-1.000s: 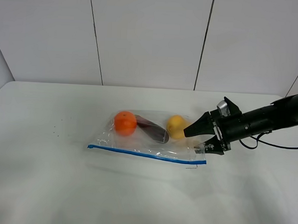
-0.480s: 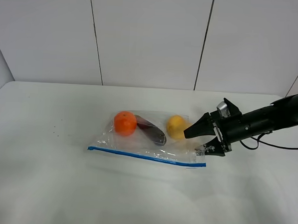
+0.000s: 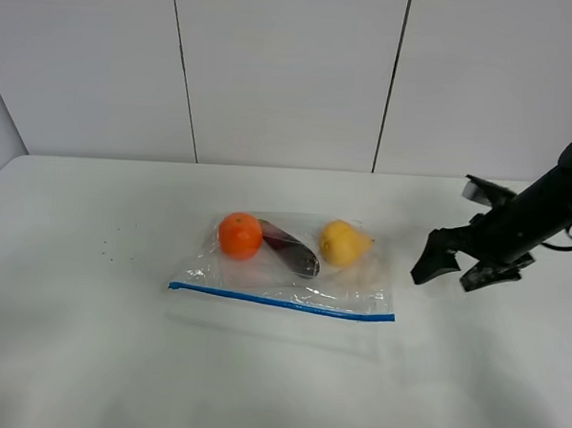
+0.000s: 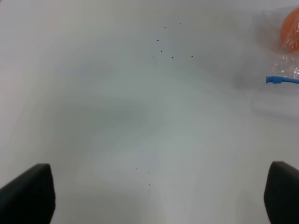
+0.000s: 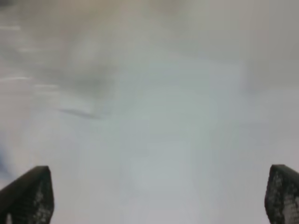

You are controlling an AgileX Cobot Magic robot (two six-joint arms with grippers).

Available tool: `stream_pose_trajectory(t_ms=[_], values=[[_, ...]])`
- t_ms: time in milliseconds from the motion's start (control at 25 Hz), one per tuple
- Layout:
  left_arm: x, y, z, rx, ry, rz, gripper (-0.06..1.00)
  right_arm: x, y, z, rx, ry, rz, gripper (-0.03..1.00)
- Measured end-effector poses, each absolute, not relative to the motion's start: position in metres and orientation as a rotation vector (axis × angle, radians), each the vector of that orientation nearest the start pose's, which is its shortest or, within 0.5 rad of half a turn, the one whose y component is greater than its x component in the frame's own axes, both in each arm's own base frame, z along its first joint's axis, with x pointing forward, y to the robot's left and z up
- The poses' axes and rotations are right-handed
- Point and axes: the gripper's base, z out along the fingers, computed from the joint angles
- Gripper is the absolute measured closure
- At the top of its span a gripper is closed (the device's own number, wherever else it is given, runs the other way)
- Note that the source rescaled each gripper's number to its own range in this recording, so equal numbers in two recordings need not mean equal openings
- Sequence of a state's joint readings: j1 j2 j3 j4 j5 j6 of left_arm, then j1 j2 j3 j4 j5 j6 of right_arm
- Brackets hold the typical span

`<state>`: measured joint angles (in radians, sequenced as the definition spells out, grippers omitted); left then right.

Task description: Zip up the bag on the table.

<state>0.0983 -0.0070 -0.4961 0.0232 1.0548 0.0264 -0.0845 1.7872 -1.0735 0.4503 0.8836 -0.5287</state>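
Observation:
The clear plastic bag (image 3: 293, 272) lies flat on the white table (image 3: 88, 338), its blue zipper strip (image 3: 281, 302) along the near edge. An orange, a dark fruit and a yellow fruit show through it. My right gripper (image 3: 451, 271) is open and empty, lifted to the right of the bag and apart from it. The right wrist view is blurred, showing fingertips (image 5: 28, 196) over white table and part of the bag at the left. The left wrist view shows the bag's left corner with the zipper end (image 4: 281, 80) and the orange (image 4: 290, 29); the left gripper (image 4: 154, 196) is open and far from it.
Small dark specks (image 4: 170, 46) mark the table left of the bag. White wall panels (image 3: 284, 70) stand behind the table's far edge. A black cable (image 3: 563, 243) trails from the right arm.
My right gripper has let go of the bag's right corner and pulled back to the right. The bag has settled flat with the zipper strip straight.

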Motion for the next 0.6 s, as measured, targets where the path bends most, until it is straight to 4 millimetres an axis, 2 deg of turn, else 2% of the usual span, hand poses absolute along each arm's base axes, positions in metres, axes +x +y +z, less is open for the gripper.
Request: stream_pose_trajectory(t_ms=[160, 240, 400, 600], values=[[-0.005, 0.001, 0.277, -0.074, 2.035, 0.106, -0.06, 0.313, -0.02, 0.205, -0.163, 2.95, 0.063, -0.03], [-0.005, 0.001, 0.277, -0.074, 2.035, 0.106, -0.06, 0.307, -0.028, 0.218, -0.14, 2.932, -0.085, -0.03], [-0.005, 0.001, 0.277, -0.074, 2.035, 0.106, -0.06, 0.297, -0.019, 0.248, -0.147, 2.836, -0.125, -0.03], [-0.005, 0.001, 0.277, -0.074, 2.035, 0.106, -0.06, 0.28, 0.015, 0.285, -0.279, 2.687, -0.068, -0.03]])
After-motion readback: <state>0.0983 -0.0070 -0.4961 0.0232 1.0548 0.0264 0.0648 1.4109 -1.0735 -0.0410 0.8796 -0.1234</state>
